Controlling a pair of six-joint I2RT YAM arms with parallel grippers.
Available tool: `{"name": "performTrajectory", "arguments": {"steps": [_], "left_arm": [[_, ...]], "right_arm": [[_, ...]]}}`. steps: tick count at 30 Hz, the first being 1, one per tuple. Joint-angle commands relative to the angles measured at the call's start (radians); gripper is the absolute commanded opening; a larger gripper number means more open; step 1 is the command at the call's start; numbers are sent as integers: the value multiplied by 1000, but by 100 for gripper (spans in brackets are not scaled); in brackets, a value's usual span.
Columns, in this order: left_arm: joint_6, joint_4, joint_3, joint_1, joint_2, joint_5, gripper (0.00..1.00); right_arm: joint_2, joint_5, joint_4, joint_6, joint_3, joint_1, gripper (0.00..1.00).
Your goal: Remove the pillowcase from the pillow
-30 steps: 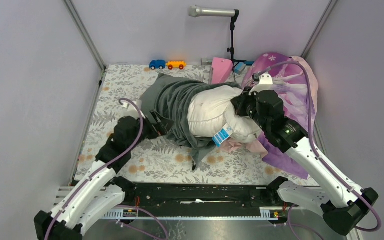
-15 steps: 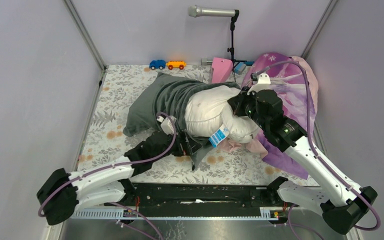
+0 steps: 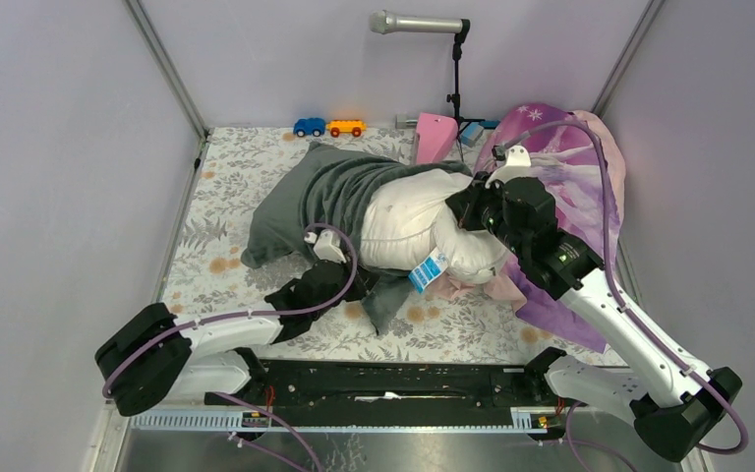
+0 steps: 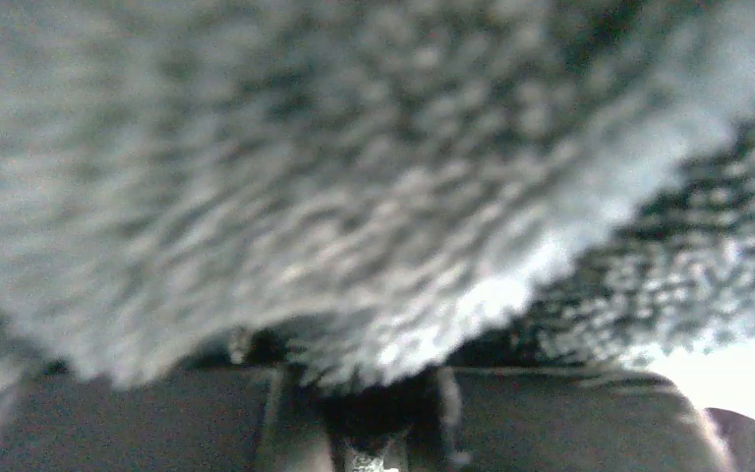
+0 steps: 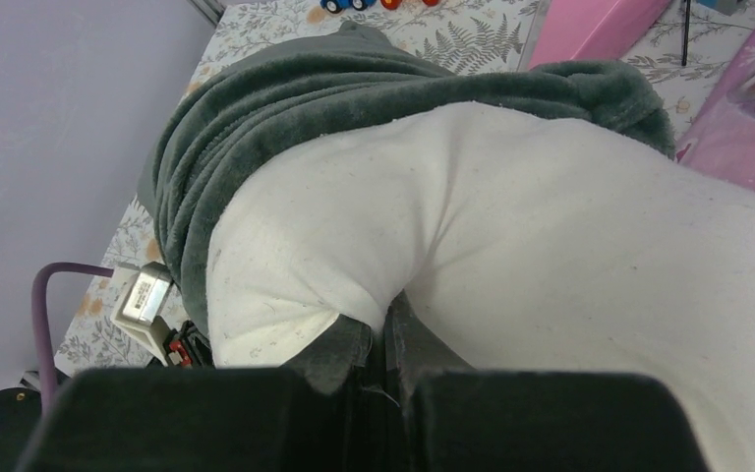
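The dark grey-green fleecy pillowcase point(image 3: 305, 202) covers the left half of the white pillow point(image 3: 408, 221), whose right half is bare. My left gripper point(image 3: 362, 285) sits low at the pillowcase's near edge. In the left wrist view the blurred pillowcase point(image 4: 334, 197) fills the frame and hangs down between the left gripper's point(image 4: 359, 398) narrowed jaws, which are shut on it. My right gripper point(image 3: 464, 211) is shut on the pillow's bare right end. In the right wrist view it point(image 5: 390, 329) pinches a fold of the pillow point(image 5: 551, 246), with the pillowcase point(image 5: 285, 108) bunched behind.
A purple-pink princess-print fabric point(image 3: 575, 167) lies heaped at the right under my right arm. At the back stand a blue toy car point(image 3: 310, 127), an orange toy car point(image 3: 346, 127), a pink object point(image 3: 435, 138) and a microphone stand point(image 3: 455, 74). A blue-white tag point(image 3: 431, 268) hangs from the pillow.
My left arm swung from the pillowcase's left side down to its near edge, and its jaws went from wide open to closed on the fleece. The right arm held still.
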Motion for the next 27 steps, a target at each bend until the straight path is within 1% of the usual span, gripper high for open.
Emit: {"name": "performTrajectory", "arguments": {"steps": [1, 7, 12, 14, 17, 20, 23, 24, 27], "left_arm": [[73, -48, 43, 14, -63, -169, 0], [207, -444, 176, 28, -307, -381, 0], [270, -763, 389, 31, -447, -585, 0], [289, -860, 458, 35, -495, -609, 0], [303, -978, 544, 36, -561, -652, 0], [314, -1104, 643, 37, -606, -761, 0], [346, -1178, 753, 36, -625, -800, 0], [358, -1187, 777, 37, -623, -801, 0], [384, -1180, 799, 37, -577, -772, 0]], "right_arm": [[-43, 19, 98, 11, 16, -9, 0], [-43, 132, 39, -23, 17, -8, 0], [-17, 176, 18, -14, 28, -8, 0], [-18, 220, 3, 0, 33, -8, 0], [-29, 310, -21, 8, 31, -8, 0], [-32, 365, -39, -6, 33, -8, 0], [-14, 359, -52, -29, 38, -8, 0], [-2, 332, -54, -43, 41, -8, 0], [82, 269, -107, -67, 88, -8, 0]]}}
